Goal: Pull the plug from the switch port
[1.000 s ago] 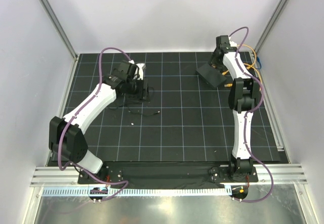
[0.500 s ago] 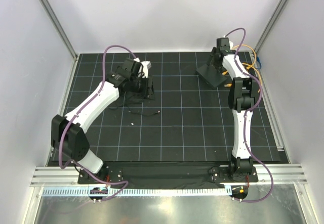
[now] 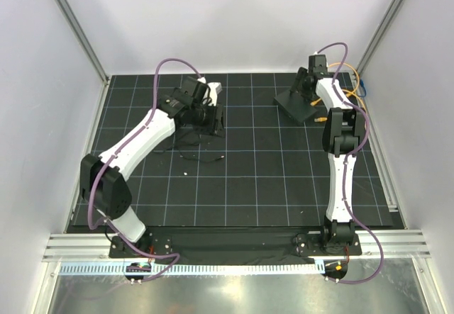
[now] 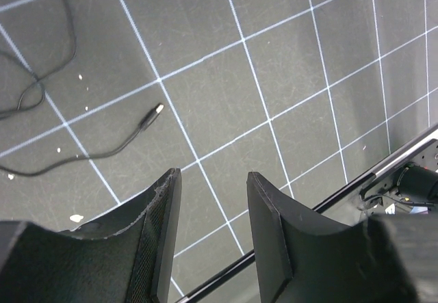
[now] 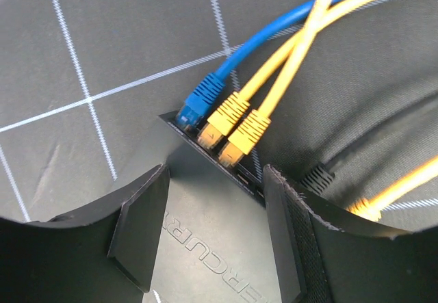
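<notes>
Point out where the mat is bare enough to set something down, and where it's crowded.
Widest bare patch: the mat between the left arm and the right arm, nearer than the thin black wire. A smaller one lies between the left gripper and the switch. Crowded: the far right corner, with switch, plugged cables and right gripper.

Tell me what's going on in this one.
The right gripper hangs open over the black switch box at the far right of the mat. It faces the edge where a blue plug and two yellow plugs sit in their ports. None is gripped yet. The left gripper, also open and empty, hovers over the mat near a loose thin black wire.
</notes>
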Controlling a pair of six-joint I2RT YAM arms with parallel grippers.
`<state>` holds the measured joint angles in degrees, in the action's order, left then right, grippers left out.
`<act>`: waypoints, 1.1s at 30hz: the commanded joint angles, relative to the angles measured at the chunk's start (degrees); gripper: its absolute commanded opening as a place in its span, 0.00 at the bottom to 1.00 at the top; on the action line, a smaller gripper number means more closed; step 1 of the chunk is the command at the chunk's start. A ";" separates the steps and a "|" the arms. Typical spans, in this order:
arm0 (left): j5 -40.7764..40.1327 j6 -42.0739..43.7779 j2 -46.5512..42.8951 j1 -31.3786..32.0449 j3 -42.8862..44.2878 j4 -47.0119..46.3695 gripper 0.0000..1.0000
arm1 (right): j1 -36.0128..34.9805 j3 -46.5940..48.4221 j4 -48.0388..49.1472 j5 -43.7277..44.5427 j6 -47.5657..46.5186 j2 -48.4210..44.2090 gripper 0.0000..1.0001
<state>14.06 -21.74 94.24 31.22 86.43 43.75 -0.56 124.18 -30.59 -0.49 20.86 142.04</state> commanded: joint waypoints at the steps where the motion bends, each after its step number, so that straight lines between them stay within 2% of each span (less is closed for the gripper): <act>1: 0.88 1.70 1.82 0.24 3.91 0.46 0.47 | -0.32 -2.36 -1.40 -7.58 -0.91 -1.14 0.63; 5: 1.75 2.23 4.02 0.24 6.37 0.55 0.48 | -0.41 -8.06 0.53 -11.19 -2.31 -3.86 0.61; 14: 3.87 1.35 7.54 1.38 9.81 0.46 0.47 | -0.41 -11.66 -1.76 -21.65 -9.51 -4.14 0.58; 24: 4.04 0.47 8.59 2.18 10.25 0.02 0.47 | -0.41 -20.11 -1.84 -25.61 -15.76 -8.53 0.56; 33: 5.01 -1.20 13.78 4.28 16.22 -0.59 0.47 | -0.32 -29.78 -0.79 -25.35 -18.14 -15.12 0.52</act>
<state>17.19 -22.13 106.85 34.17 99.13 44.01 -0.16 98.21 -25.23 -27.00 5.89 128.81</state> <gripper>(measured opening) 0.472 0.537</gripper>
